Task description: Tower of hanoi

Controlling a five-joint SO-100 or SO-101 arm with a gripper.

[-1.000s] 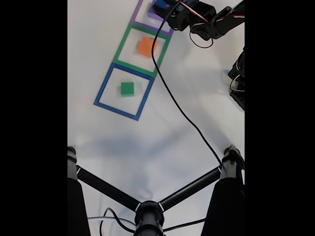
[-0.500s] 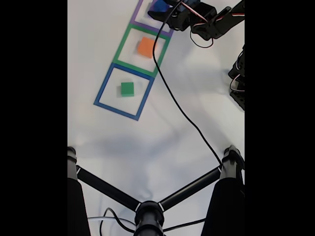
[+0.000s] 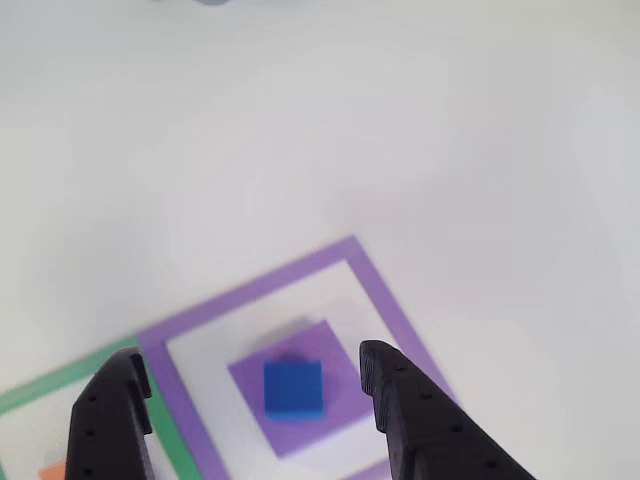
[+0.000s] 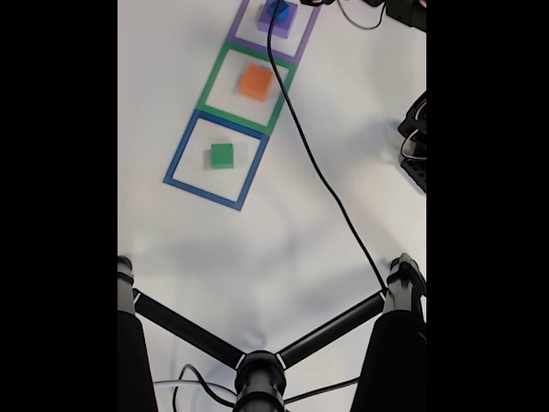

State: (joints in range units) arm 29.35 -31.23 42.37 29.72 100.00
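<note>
Sitting dead centre on the purple slab [image 3: 300, 385] is the little blue cube [image 3: 294, 389]; both are inside the purple tape square [image 3: 375, 290] on the white desk [image 3: 320, 130]; in the fixed view the same stack [image 4: 279, 14] is right at the top edge with a black cable [image 4: 317, 172] running across it. The orange block [image 4: 256, 82] is in the green tape square [image 4: 208, 81] next door; the green block [image 4: 222, 155] sits in the blue tape square [image 4: 176, 163] past that; these two flat, well apart from each other. The jaws [image 3: 250, 380] are spread wide, holding nothing, hanging above the desk with the blue cube showing between the two black fingers [image 3: 400, 395]. A black tripod [image 4: 257, 369] fills the bottom of the fixed view.
</note>
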